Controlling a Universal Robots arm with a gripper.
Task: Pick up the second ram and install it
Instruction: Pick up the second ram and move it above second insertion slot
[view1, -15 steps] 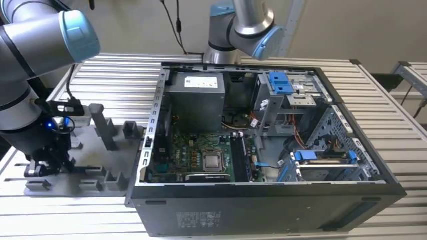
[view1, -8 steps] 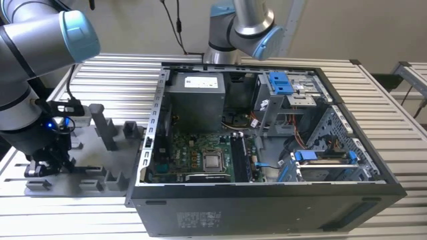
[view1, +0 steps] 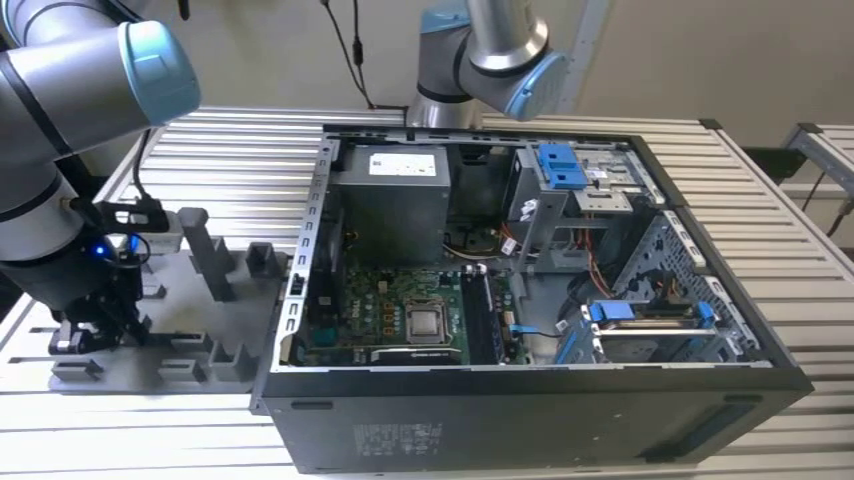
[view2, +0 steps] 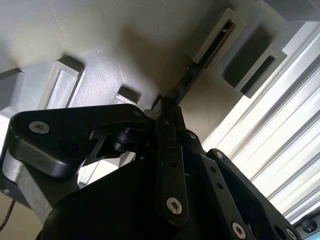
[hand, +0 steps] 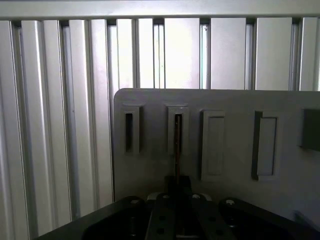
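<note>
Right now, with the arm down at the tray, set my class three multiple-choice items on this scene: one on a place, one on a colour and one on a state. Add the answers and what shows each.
1. Where is the gripper?
A. at the holder tray, on the exterior view's left of the computer case
B. inside the case
C. behind the case

2. What colour is the holder tray?
A. red
B. grey
C. yellow

3. How does the second ram sit?
A. flat on the table
B. plugged in inside the case
C. on edge in a tray slot, with the gripper shut on its end

Answers:
1 A: the exterior view has the arm down at the tray.
2 B: the tray is grey in both wrist views.
3 C: the first wrist view shows the stick standing in its slot.
</note>
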